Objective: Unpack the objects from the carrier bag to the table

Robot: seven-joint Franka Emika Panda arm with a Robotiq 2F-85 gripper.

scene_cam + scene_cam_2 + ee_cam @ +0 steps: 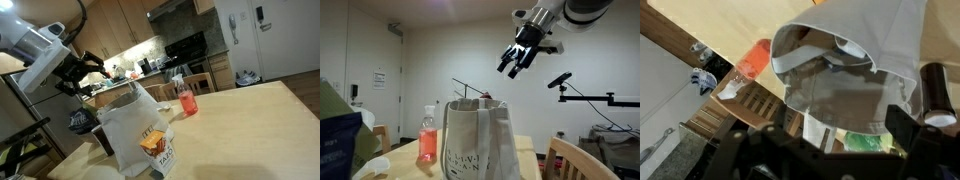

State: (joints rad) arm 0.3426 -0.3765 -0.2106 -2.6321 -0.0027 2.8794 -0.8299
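— What do we find around the bag in an exterior view?

— We see the carrier bag [140, 132] upright on the table [245, 125]. A dark mug [101, 138] sits just beside it at its 9 o'clock, and a red-pink bottle [186, 101] stands behind at its 1 o'clock. The claw [90, 72] hangs in the air well apart from the bag, which lies at 4 o'clock from it. We see nothing between them.

— And in an exterior view facing the pale wall?

— There the claw [516, 64] is high up, fingers spread wide and holding nothing. The carrier bag [478, 140] stands at 7 o'clock from it. The red-pink bottle [428, 138] is at the bag's 9 o'clock and a wooden chair [570, 160] at its 3 o'clock.

— What does the wrist view give us?

— We look down into the open mouth of the carrier bag [840, 70], at 12 o'clock from the claw [820, 150]. A green item [865, 142] shows outside the bag, though we cannot tell what it is. The dark mug [935, 90] lies at 2 o'clock and the red-pink bottle [752, 62] at 10 o'clock.
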